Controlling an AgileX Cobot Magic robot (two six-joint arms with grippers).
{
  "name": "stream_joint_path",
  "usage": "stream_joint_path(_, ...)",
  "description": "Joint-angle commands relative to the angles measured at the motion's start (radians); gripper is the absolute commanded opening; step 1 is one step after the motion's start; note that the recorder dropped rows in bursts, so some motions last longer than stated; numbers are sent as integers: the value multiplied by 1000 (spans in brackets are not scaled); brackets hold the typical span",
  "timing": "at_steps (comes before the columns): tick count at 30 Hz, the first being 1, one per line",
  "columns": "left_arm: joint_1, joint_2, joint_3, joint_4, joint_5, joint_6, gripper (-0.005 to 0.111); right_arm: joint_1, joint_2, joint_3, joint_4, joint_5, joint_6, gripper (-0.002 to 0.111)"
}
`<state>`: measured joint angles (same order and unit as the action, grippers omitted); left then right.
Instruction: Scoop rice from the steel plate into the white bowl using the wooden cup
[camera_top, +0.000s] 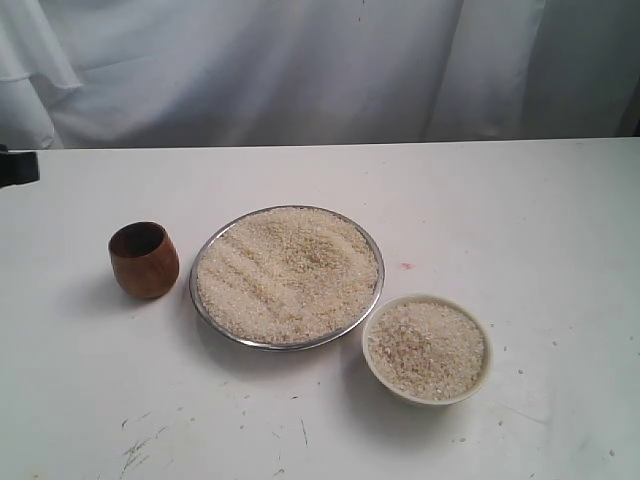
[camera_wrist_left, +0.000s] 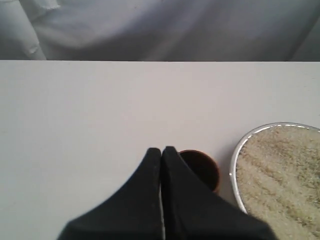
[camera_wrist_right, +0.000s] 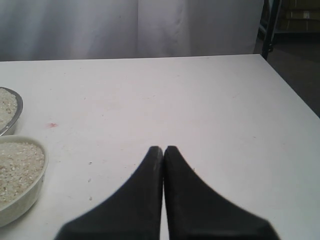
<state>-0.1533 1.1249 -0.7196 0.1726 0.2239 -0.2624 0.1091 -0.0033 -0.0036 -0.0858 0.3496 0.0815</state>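
The steel plate (camera_top: 372, 246) lies mid-table, heaped with rice (camera_top: 287, 275). Left of it stands the wooden cup (camera_top: 144, 260), upright and empty. The white bowl (camera_top: 427, 392) sits at the plate's front right, filled with rice. In the left wrist view my left gripper (camera_wrist_left: 162, 150) is shut with nothing in it, above the table, with the wooden cup (camera_wrist_left: 204, 168) partly hidden behind one finger and the steel plate (camera_wrist_left: 235, 170) beyond. My right gripper (camera_wrist_right: 163, 149) is shut and empty over bare table, with the white bowl (camera_wrist_right: 30, 192) off to its side.
A white table (camera_top: 520, 220) carries everything, with a white curtain (camera_top: 300, 60) behind it. A dark arm part (camera_top: 15, 167) shows at the far left edge of the exterior view. The table's right edge (camera_wrist_right: 292, 87) drops off to a dark floor.
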Motion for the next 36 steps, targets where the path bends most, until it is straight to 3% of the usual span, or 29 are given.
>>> stream_joint_path(1,72,-154,49,53,35,13,0,2,3,4,3,-6,0,0)
stream_joint_path(7,217,-376,168,43,65,5,0,2,3,4,3,-6,0,0)
stream_joint_path(11,258,-541,263,39,69,-4,0,2,3,4,3,-6,0,0)
stream_joint_path(17,259,-695,392,39,23,-49,0,2,3,4,3,-6,0,0)
stream_joint_path(25,259,-721,469,2,-21,-51,0,2,3,4,3,-6,0,0)
stream_joint_path(32,171,-870,499,-7,30,-42,0,2,3,4,3,-6,0,0)
stream_joint_path(36,160,-927,521,-52,42,-9,0,2,3,4,3,-6,0,0)
